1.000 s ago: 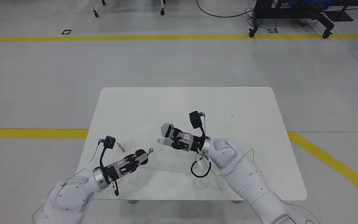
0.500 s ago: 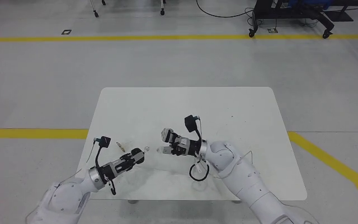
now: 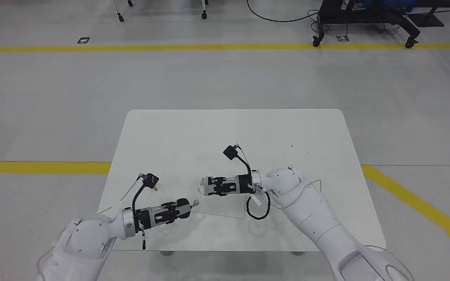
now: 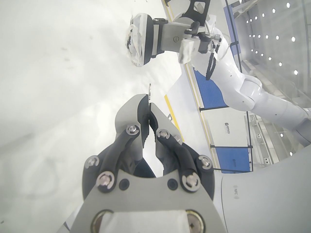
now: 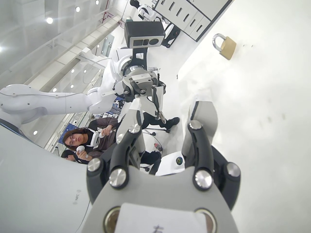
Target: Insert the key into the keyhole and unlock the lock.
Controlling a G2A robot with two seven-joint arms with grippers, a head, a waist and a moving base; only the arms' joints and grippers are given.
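Nearest me, my left claw (image 4: 148,103) is pinched on the key (image 4: 150,92). The key is seen edge-on, so I cannot make out its teeth. The claw is over the counter's (image 3: 295,133) near left part. Just beyond, my right claw (image 5: 167,112) gapes wide and empty, facing it. Both sit well in from the far and right edges. Farther off, the lock (image 5: 227,45) lies flat near a counter edge.

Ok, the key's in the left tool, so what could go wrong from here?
The lock lies loose on the table, and the right tool is open and away from it: a push with the key may just slide it. The left tool holds the thin key by a small pinch, so it may twist or slip.
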